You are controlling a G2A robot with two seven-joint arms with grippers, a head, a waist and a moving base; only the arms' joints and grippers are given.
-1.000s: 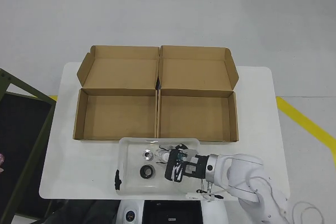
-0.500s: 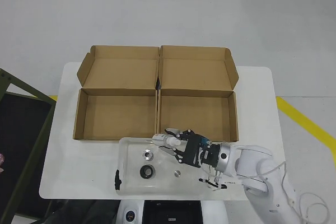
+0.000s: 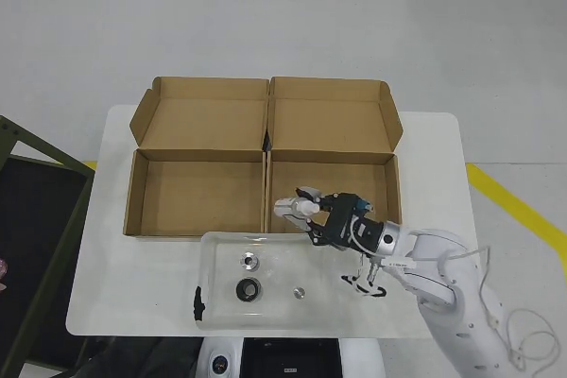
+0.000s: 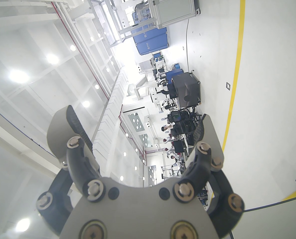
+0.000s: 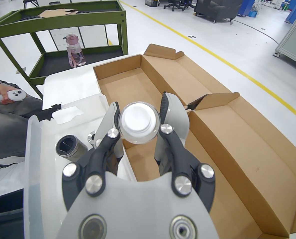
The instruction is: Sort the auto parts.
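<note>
Cap [image 5: 137, 121] pinched in your right pincer [image 5: 140, 105] hangs just past the bin's [image 3: 265, 234] far rim, over the right box's [image 3: 359, 189] near-left corner, so the drop looks straight down.

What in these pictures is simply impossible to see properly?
1. The white part: its lower body, right wrist view. It faces the camera end-on, and the right end effector's fingers cover its sides.
2. The small silver piece in the clear bin: too small in the top view to tell its shape.
3. Whatever lies under the left end effector: the left wrist view looks up into the hall.
</note>
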